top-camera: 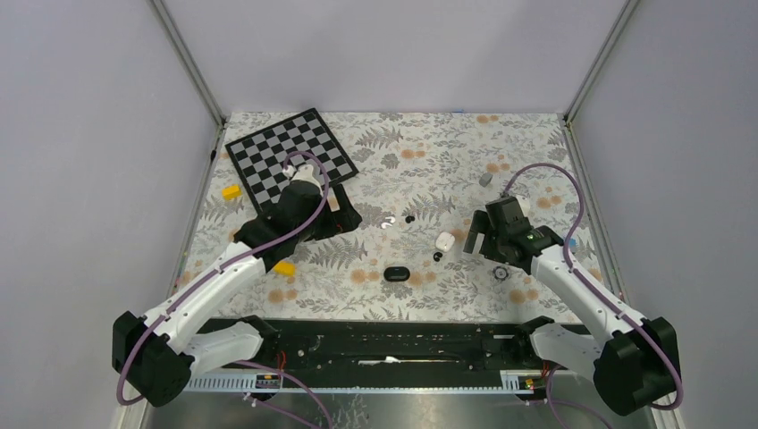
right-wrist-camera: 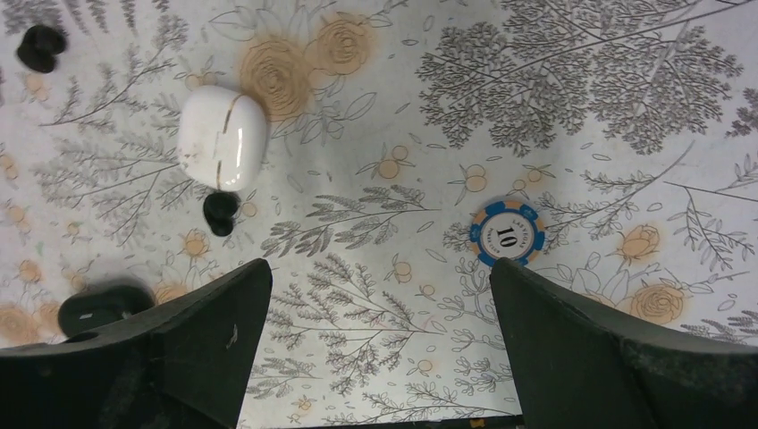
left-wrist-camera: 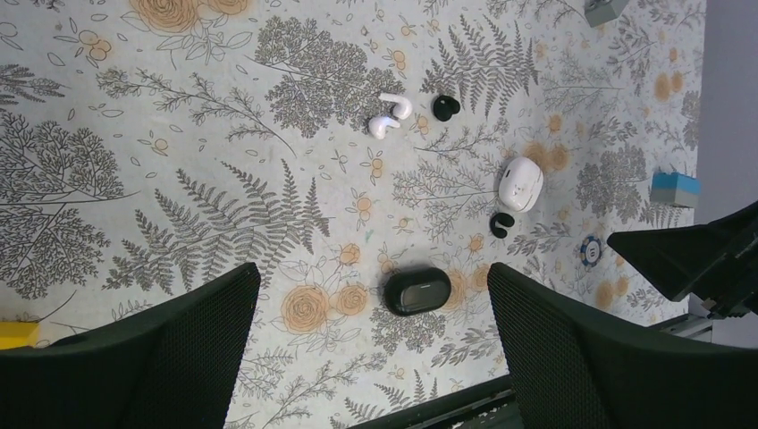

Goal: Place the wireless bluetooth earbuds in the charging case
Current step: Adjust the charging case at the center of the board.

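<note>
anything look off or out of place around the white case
The charging case looks shut, with one black earbud loose on the table close beside it and the other earbud lying farther off.

One earbud lies just before the charging case — the other earbud behind and left of it.

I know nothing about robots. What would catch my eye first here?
Probably the flower-printed table cover, with a checkerboard lying askew at its far left. Then the two arms reaching in from the near edge, and the small white charging case with a tiny black earbud beside it, near the open right end effector.
</note>
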Available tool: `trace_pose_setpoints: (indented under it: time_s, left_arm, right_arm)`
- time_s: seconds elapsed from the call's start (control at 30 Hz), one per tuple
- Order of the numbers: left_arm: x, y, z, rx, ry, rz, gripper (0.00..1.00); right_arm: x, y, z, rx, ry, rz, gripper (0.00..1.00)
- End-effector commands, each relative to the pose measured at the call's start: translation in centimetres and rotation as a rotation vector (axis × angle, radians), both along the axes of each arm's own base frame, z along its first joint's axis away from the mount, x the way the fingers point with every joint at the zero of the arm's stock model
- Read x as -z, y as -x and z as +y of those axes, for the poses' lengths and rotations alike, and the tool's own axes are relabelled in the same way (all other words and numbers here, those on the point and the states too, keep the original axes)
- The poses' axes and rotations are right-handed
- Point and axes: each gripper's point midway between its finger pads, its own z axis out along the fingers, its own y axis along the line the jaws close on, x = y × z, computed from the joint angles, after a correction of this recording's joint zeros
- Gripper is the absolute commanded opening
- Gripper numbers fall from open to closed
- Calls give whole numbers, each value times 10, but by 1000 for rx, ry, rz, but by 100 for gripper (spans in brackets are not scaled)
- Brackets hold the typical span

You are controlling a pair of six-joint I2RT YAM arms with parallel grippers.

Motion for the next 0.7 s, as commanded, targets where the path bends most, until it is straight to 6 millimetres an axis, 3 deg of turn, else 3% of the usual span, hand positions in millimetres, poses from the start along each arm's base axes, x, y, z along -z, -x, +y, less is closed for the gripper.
trace_pose_setpoints:
  time_s: [0.0,0.17,0.3,0.43,0.57,0.67]
  left_arm:
    - [-30,-12,-4,2,12,-58,99]
    - [-41,-17,5,-47,-10,-68,99]
    - [-16,-17,16,-74,-25,35,99]
    - [11,-9,27,-82,15,151,99]
    - [23,-8,49,-131,-22,159,99]
    - [26,-7,53,-126,-19,172,99]
  right_arm:
    - [-17,-5,17,-107,-69,-80,100]
    - [-54,-9,67,-350,-201,-223,100]
    - [-75,-11,104,-490,-204,-327,100]
    - [-59,-2,144,-645,-55,-267,100]
    - [-30,27,182,-851,50,-179,100]
    - [-8,36,188,-877,89,-113,100]
